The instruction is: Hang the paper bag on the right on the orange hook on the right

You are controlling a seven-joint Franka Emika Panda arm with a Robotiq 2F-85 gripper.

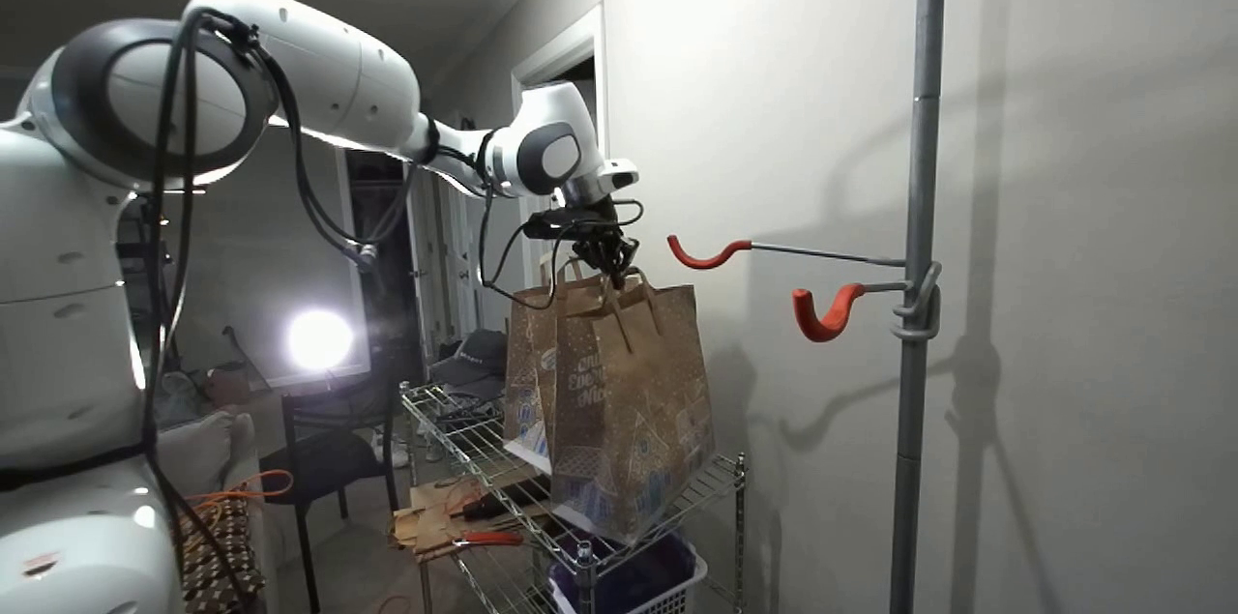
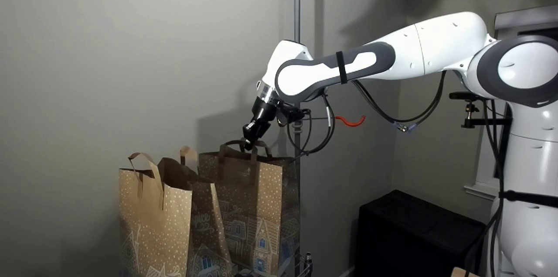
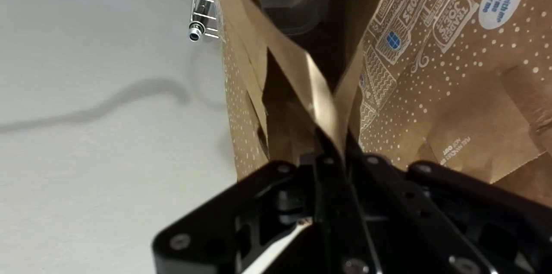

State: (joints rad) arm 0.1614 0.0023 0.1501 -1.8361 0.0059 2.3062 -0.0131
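Note:
The right brown paper bag [image 1: 663,401] stands on a wire shelf, and also shows in an exterior view [image 2: 269,198]. My gripper [image 1: 615,279] is above its top, at the loop handles; it also shows in an exterior view [image 2: 247,145]. In the wrist view the gripper [image 3: 340,157] is shut on a brown handle strip [image 3: 323,105]. The orange hook [image 1: 704,256] on its long thin rod is to the right of the gripper at similar height. It also shows in an exterior view [image 2: 351,122], beyond the arm.
The near-identical paper bag [image 1: 527,372] is beside the held one, also in an exterior view [image 2: 159,207]. A short thick orange hook [image 1: 822,319] sits near the grey pole [image 1: 919,160]. The wire shelf [image 1: 459,421] carries a dark cap [image 1: 479,353]. The wall is close behind.

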